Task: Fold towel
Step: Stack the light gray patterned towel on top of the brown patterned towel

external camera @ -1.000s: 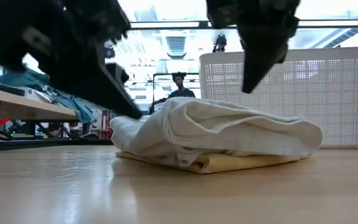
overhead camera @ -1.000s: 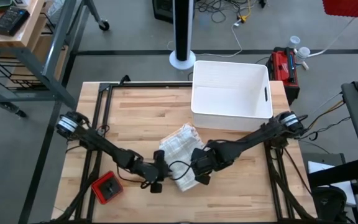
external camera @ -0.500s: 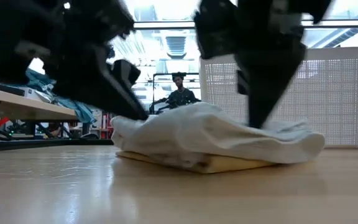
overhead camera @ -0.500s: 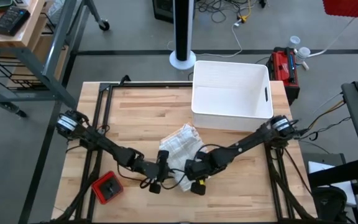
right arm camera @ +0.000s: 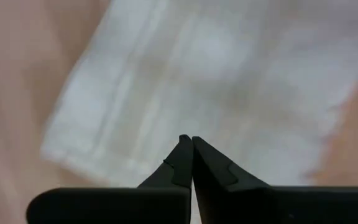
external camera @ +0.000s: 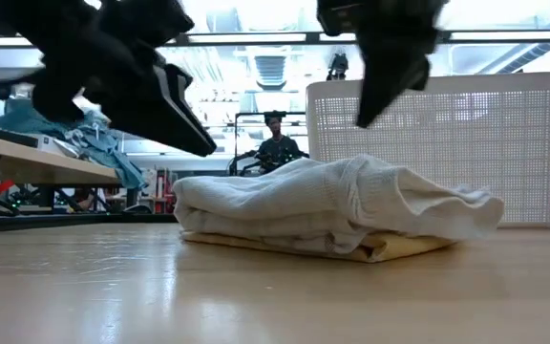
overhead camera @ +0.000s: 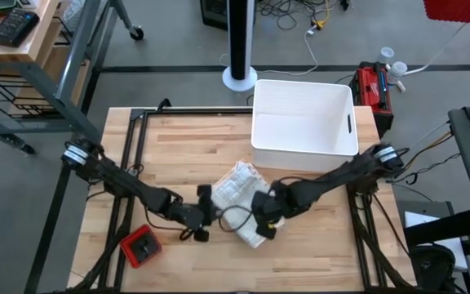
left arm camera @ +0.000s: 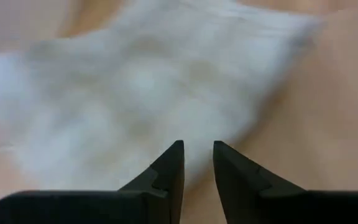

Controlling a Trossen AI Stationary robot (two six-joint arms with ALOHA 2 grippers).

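Observation:
The white towel (overhead camera: 239, 200) lies folded in a low bundle on the wooden table (overhead camera: 178, 147); a yellowish layer (external camera: 370, 250) shows under it in the low view. My left gripper (overhead camera: 212, 214) hovers at the bundle's left side, its fingers (left arm camera: 197, 149) a little apart with nothing between them. My right gripper (overhead camera: 261, 222) hangs above the bundle's near right part, fingers shut (right arm camera: 191, 142). In the low view both fingertips stand clear above the towel (external camera: 332, 201).
A white perforated basket (overhead camera: 304, 118) stands at the far right of the table. A red and black object (overhead camera: 141, 247) lies at the near left. A black frame (overhead camera: 133, 147) runs along the table's left side. A person (external camera: 277, 143) shows in the room behind.
My right gripper dipped down onto the towel's top, then rose clear again. My left gripper has risen and rolled a little beside the towel. The bundle still stands about as high as before.

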